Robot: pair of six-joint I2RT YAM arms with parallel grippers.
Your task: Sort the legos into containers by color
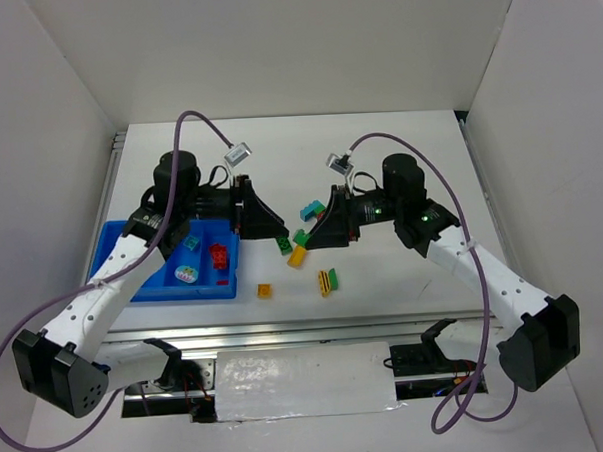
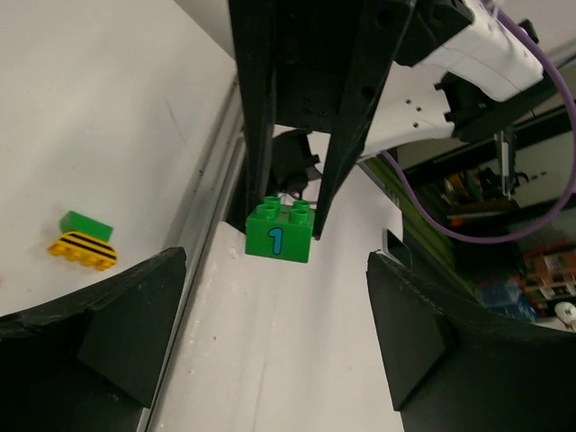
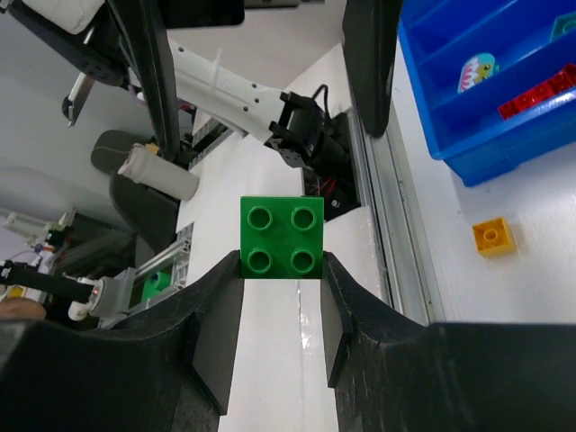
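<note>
Gripping a green lego [image 3: 281, 238], the right pincer [image 3: 281, 263] faces the left pincer [image 2: 274, 270] — spread wide, empty.

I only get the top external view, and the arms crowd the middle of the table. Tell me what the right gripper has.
Observer: The right gripper is shut on a green brick, with its four studs facing that wrist camera.
Operator: Give me any marking on it.
Observer: The left wrist view shows a blue 1 printed on one side of the brick.
Operator: Report the left gripper.
Observer: The left gripper is open. The brick sits ahead of it, between its fingers and clear of both.
</note>
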